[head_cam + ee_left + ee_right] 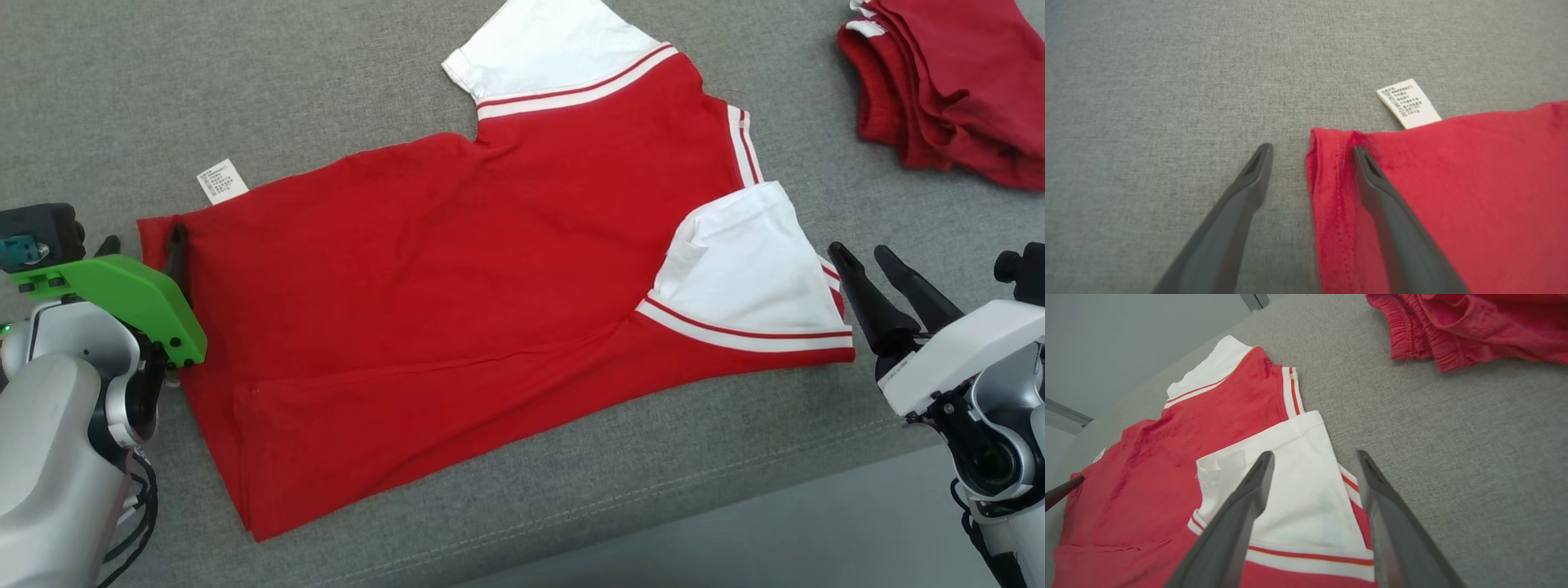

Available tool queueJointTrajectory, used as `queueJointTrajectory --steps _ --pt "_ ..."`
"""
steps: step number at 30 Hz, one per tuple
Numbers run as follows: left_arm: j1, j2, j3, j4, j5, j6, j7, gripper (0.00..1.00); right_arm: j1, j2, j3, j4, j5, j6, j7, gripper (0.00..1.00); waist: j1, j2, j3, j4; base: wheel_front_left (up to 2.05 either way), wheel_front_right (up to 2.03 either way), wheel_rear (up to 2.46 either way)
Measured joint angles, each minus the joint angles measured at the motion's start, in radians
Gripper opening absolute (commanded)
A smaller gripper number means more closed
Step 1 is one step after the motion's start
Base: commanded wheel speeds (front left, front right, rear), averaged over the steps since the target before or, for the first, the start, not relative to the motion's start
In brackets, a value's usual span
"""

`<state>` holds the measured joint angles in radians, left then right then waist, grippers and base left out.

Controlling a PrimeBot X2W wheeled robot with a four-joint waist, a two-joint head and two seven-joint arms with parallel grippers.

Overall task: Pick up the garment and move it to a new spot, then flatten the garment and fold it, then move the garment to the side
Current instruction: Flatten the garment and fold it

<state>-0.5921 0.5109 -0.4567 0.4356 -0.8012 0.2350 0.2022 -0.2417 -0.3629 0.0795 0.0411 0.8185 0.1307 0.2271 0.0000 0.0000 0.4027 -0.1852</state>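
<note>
The garment (457, 269) is a red shirt with white, striped sleeves, spread nearly flat on the grey cushion. Its near sleeve (747, 261) is folded back over the body. My left gripper (140, 242) is open at the hem's left corner. In the left wrist view the gripper (1312, 150) straddles the hem edge of the garment (1474, 196), one finger over the red cloth and one over bare cushion. My right gripper (861, 253) is open just right of the near sleeve. In the right wrist view the gripper (1314, 455) hovers over that sleeve (1298, 490), holding nothing.
A white care label (221, 180) sticks out from the far side edge, near the hem. A pile of folded red clothes (955, 82) lies at the far right. The cushion's stitched front edge (735, 465) runs below the shirt, with pale floor (816, 531) beyond it.
</note>
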Motion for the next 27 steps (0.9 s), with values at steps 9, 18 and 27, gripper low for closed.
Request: queueJointTrajectory --steps 9,18,27 --pt "-0.040 -0.014 -0.034 0.031 0.018 -0.050 -0.021 0.38 -0.020 -0.003 0.012 -0.011 0.005 0.000 0.002 1.00 0.0000 0.0001 0.013 0.008 0.00 0.00 0.00" --pt "-0.073 -0.033 -0.063 0.048 0.054 -0.077 -0.081 0.00 -0.104 -0.037 0.043 -0.008 -0.026 0.000 0.035 1.00 0.0000 0.0000 0.017 0.026 0.00 0.00 0.00" --pt "-0.087 -0.058 -0.106 -0.061 0.103 -0.085 -0.137 0.00 -0.391 -0.074 0.088 0.086 -0.109 0.000 0.133 1.00 0.0000 0.0000 0.031 0.090 0.00 0.00 0.00"
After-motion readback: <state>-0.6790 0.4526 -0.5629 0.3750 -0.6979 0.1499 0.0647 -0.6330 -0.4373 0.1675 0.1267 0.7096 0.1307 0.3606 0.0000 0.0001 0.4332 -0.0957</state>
